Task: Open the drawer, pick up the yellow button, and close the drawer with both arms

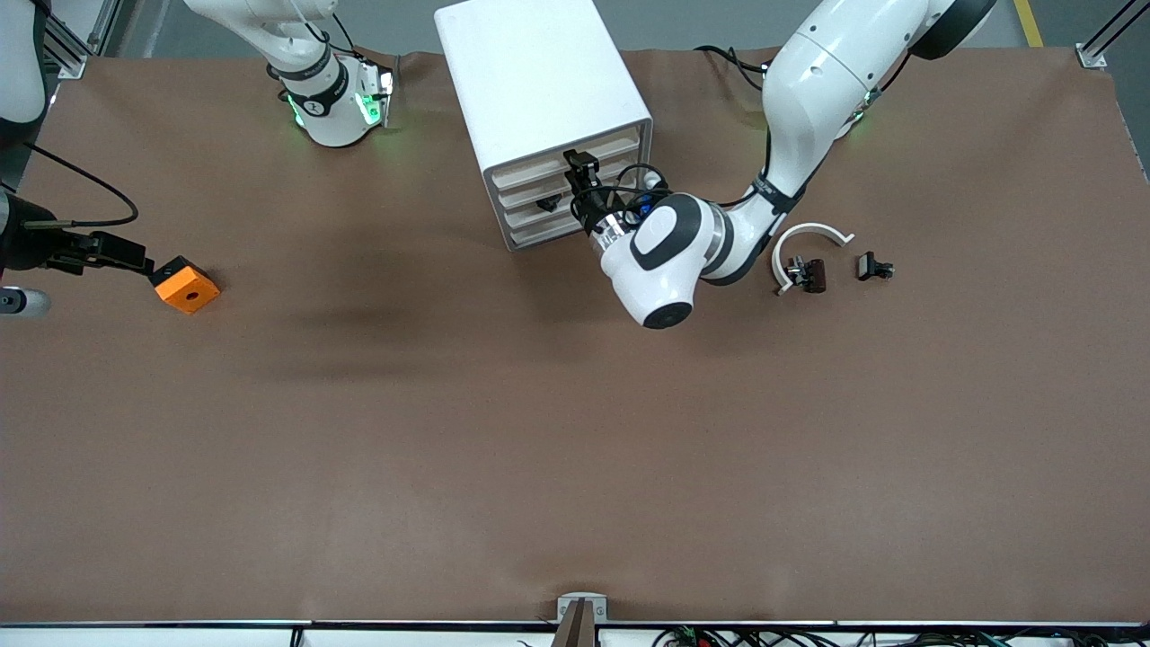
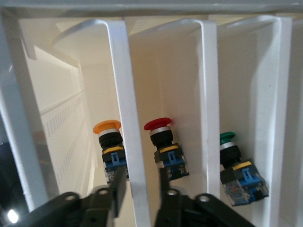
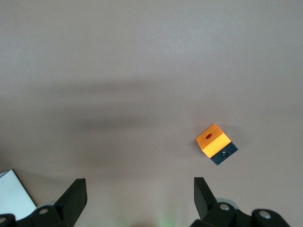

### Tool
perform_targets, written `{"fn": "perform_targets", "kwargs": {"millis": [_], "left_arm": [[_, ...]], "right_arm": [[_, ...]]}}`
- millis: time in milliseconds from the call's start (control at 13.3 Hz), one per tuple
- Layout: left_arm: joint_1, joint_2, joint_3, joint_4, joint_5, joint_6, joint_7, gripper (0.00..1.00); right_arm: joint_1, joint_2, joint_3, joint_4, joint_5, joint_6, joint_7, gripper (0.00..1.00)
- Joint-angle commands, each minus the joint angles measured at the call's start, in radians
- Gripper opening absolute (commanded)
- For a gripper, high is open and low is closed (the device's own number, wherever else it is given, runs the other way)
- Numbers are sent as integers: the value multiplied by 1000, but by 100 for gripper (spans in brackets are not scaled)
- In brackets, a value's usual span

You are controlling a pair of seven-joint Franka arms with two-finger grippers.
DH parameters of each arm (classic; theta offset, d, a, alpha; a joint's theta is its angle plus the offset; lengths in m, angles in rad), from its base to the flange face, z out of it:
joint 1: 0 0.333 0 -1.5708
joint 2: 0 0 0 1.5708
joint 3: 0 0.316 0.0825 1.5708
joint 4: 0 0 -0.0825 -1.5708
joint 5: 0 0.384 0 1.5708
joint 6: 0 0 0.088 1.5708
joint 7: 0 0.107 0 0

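1. Watching the left end effector (image 2: 140,184) at the white cabinet (image 1: 539,81), which stands at twelve o'clock on the counter (image 1: 575,431). Its jaws straddle the front strip of the drawer (image 2: 139,142). They are narrow but apart, with a sliver of gap on one side, so not clamped yet.
2. Spotting the button (image 2: 108,137), with its orange-yellow cap on a black collar and a blue-and-yellow base. It lies inside the cabinet, just beside that strip. A red-capped button (image 2: 158,130) and a green-capped button (image 2: 228,142) lie in the neighbouring compartments.
3. Judging the drawer: thin, stiff plastic, light, likely to slide easily. Pinch the strip mid-width and pull straight, because a skewed pull could jam it or drag the light cabinet along.
4. Judging the button: small, light, rigid. The domed cap looks smooth and slippery, so the flat-sided base or black collar is the better hold.
5. Waiting out at nine o'clock is the right end effector (image 3: 139,189), jaws spread wide, over the counter near the orange block (image 1: 186,285).
6. Sitting near three o'clock, the white arc (image 1: 809,235) and its small black parts are well apart from the action.
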Motion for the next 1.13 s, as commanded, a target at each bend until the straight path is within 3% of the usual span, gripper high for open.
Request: {"fn": "perform_targets", "kwargs": {"millis": [0,376,752,1053], "left_arm": [[-6,15,0,12,-18,-11,-18,2],[8,25,30,20,-39,28,-13,0],[9,66,138,106,-45,94,-7,0],[15,95,178,172,-44,136,-2,0]], "right_arm": [[-5,-1,9,-4,14,-8,42,100],[47,-4,13,-13,15,-6,151,100],[213,-6,15,-13,18,5,433,100],[378,-6,15,-15,55,31,724,100]]}}
